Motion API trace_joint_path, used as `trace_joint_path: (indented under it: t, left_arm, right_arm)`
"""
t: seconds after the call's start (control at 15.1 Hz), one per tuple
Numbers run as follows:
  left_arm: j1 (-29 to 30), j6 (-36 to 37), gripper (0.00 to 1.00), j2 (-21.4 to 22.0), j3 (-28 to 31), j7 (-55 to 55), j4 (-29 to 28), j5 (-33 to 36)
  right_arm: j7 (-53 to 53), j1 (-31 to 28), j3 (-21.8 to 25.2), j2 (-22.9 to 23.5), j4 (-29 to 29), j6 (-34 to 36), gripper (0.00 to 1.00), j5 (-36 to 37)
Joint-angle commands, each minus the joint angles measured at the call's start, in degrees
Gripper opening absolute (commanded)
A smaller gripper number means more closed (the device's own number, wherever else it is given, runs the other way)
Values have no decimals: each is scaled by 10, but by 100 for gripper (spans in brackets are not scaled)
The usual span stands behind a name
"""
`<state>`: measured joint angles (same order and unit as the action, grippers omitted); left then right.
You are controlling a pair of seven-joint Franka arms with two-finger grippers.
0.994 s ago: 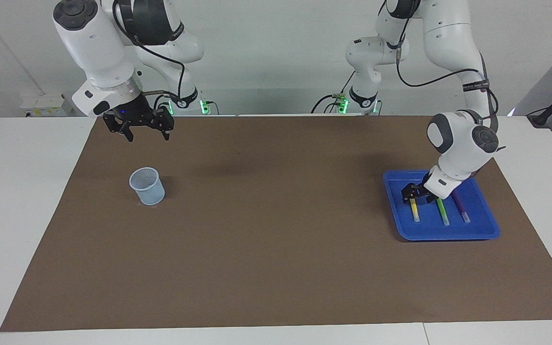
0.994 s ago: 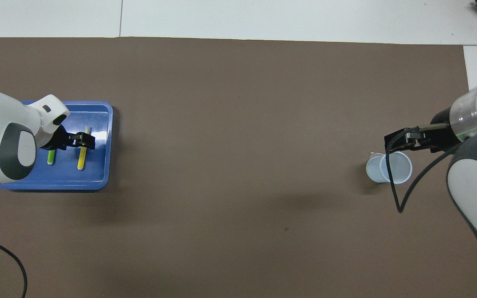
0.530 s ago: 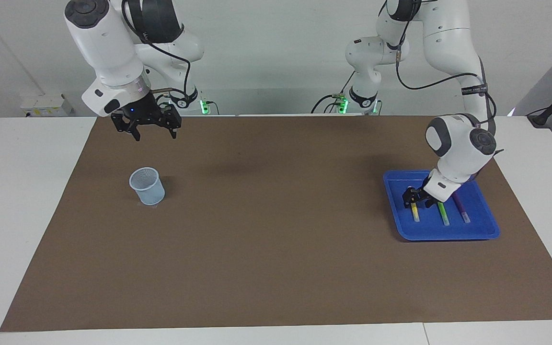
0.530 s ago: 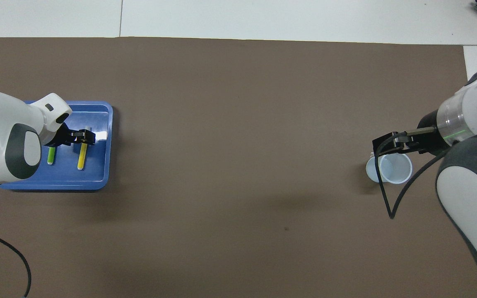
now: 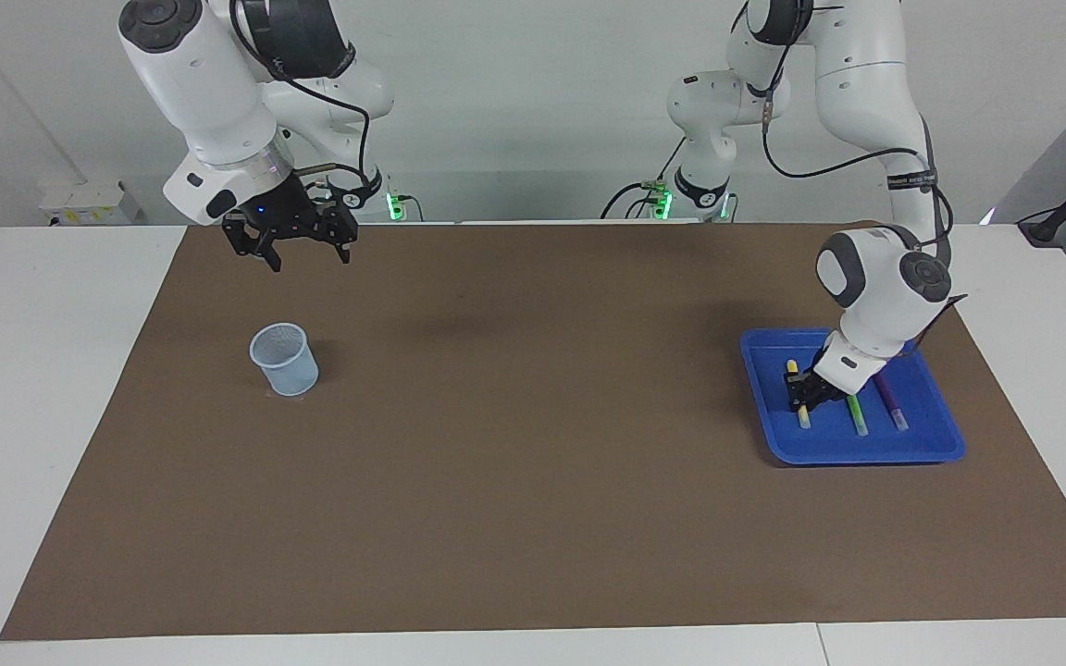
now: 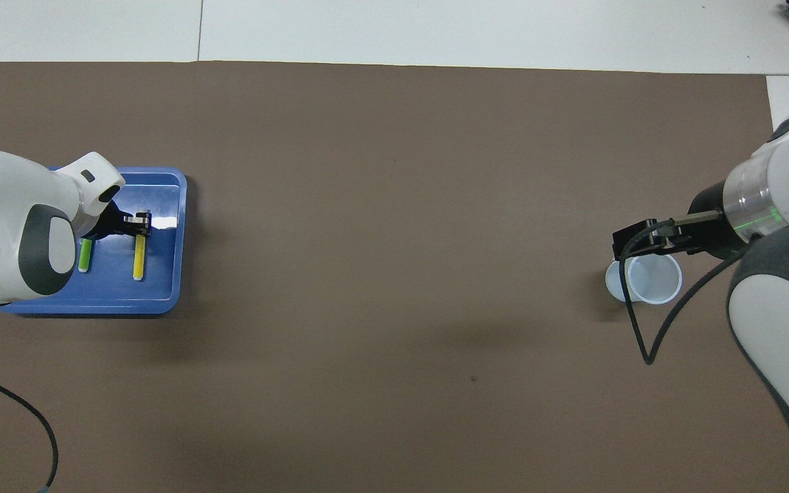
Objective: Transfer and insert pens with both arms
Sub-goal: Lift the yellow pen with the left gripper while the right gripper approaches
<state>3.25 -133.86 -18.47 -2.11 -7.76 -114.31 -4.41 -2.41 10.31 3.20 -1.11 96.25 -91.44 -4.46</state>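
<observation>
Now, in the facing view, the left gripper is down in the blue tray at the left arm's end of the surface, and its fingers are closed on the yellow pen toward one end of the pen. The green pen and the purple pen lie beside it in the same tray, untouched. The right gripper hangs with its fingers apart, up in the air over the brown mat, and the pale cup stands on the mat at the right arm's end; this arm waits. I judge that the step in hand is the grasp of the first pen, and the next move calls for a straight lift out of the tray without rolling the neighbours, then a carry toward the right arm. In the overhead view, the left gripper sits across the yellow pen, the green pen shows beside it, and the purple pen is hidden under the arm. Compared with one second ago, the fingers, then spread around the pen, have come together, and the right gripper has shifted a little over the cup.
</observation>
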Motion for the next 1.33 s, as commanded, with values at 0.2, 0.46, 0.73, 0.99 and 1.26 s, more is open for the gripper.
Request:
trace_joint_path:
  t: [0.2,0.46,0.73,0.99,1.26]
  left_arm:
    - [-11,18,0,-8,4,-2,24,-9]
    - [-10,126,0,-10,4,18,106,-37]
    - [-14,195,0,-5,-4,123,148,-46]
    - [-17,312,0,2,-25,304,220,-120]
    - [-18,365,0,41,-47,493,225,-190]
  right_arm:
    - [18,4,-2,-19,37,-54,100,-44]
    - [12,14,-2,-54,123,-141,100,-100]
    - [6,30,-2,-57,138,-173,100,-130]
    - [-50,31,-2,-56,135,-177,100,-192]
    - [-131,62,-2,-52,134,-217,100,-216]
